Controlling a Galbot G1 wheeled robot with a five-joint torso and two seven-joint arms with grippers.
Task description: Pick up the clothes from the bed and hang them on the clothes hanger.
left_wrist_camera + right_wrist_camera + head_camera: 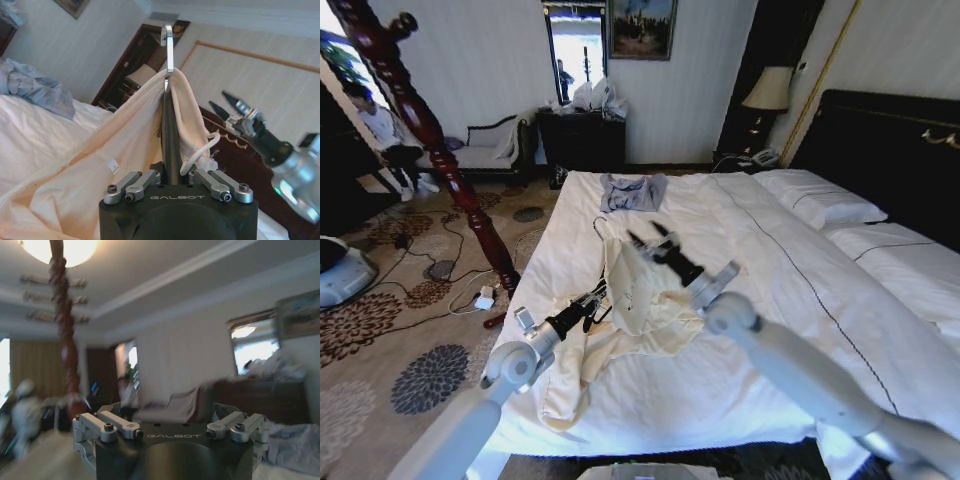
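The clothes (638, 300), a cream long-sleeved garment, hang draped over the black clothes hanger (169, 130), and their lower part trails onto the bed (790, 290). The hanger's silver hook (168, 42) sticks out above the fabric. My left gripper (592, 300) is shut on the hanger's middle, well above the bed's near left part; the left wrist view shows this left gripper (170, 167) with cloth falling on both sides of it. My right gripper (650, 238) hovers open just beyond the garment, holding nothing, and the same right gripper (222, 102) appears beside the hanger.
A small grey-blue garment (632, 192) lies at the bed's far end. White pillows (820, 200) and a dark headboard (890, 150) are on the right. A dark red bedpost (430, 140) rises at the left, with cables and a plug (480, 298) on the patterned carpet.
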